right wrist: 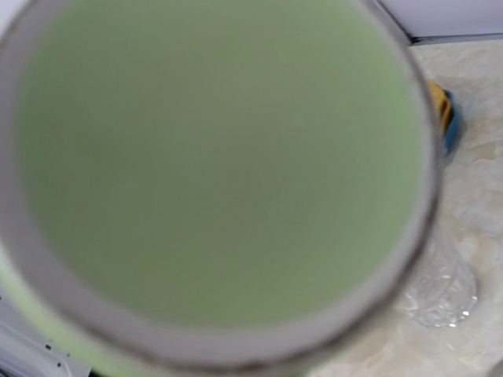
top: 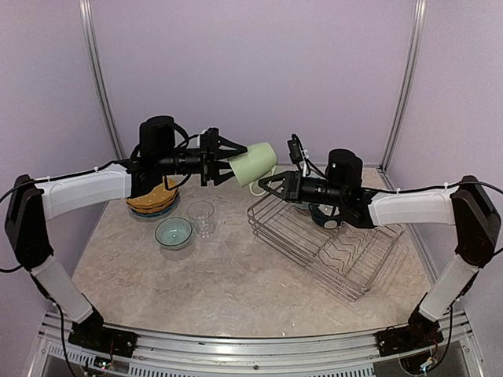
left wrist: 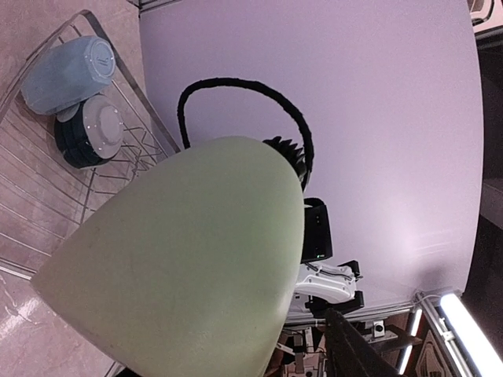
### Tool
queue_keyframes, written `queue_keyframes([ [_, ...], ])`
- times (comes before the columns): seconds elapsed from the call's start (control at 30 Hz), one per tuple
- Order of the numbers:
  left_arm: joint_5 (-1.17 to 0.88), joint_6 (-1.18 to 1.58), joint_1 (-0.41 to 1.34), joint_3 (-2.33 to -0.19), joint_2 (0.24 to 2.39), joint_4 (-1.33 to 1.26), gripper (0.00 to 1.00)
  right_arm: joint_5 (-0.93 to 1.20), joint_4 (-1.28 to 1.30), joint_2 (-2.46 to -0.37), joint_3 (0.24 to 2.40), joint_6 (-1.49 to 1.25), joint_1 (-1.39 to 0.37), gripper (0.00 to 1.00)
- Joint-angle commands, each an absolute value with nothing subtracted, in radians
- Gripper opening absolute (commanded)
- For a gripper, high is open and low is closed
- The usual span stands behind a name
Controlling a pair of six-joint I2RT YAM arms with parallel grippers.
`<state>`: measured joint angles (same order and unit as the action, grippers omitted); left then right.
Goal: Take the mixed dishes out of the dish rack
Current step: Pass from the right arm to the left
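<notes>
My left gripper [top: 222, 160] is closing on the pale green mug [top: 253, 163], and my right gripper holds it sideways in the air above the table. The mug fills the lower middle of the left wrist view [left wrist: 181, 267]. My right gripper [top: 267, 186] is just below and right of the mug, its tips at the handle. One end of the mug [right wrist: 212, 165] fills the right wrist view and hides that gripper's fingers. The dish rack [top: 346, 255] stands at the right. The light blue mug [left wrist: 67, 71] and the dark-blue bowl [left wrist: 90, 129] lie in it.
The yellow plates [top: 153, 200] are stacked on the blue plate at the back left. The teal bowl [top: 174, 232] and the clear glass [top: 201, 217] stand on the table in front of them. The walls are purple.
</notes>
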<state>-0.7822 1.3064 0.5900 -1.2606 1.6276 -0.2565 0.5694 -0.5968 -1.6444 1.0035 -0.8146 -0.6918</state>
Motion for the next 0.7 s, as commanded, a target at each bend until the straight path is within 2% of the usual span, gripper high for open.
queue_keyframes([
  [0.0,-0.786,1.359,0.578,-1.216,1.605,-0.384,0.52,0.579,-0.771,-1.654,1.053,-0.837,-0.717,0.00],
  [0.27,-0.786,1.386,0.563,-1.167,1.580,-0.436,0.33,0.573,-0.844,-1.699,1.065,-0.885,-0.741,0.00],
  [0.4,-0.784,1.378,0.555,-1.155,1.560,-0.426,0.15,0.567,-0.837,-1.714,1.077,-0.881,-0.751,0.02],
  [0.53,-0.784,1.366,0.540,-1.133,1.530,-0.398,0.01,0.546,-0.773,-1.726,1.096,-0.857,-0.754,0.22],
  [0.67,-0.768,1.300,0.508,-1.117,1.477,-0.285,0.00,0.500,-0.636,-1.725,1.126,-0.786,-0.754,0.40],
])
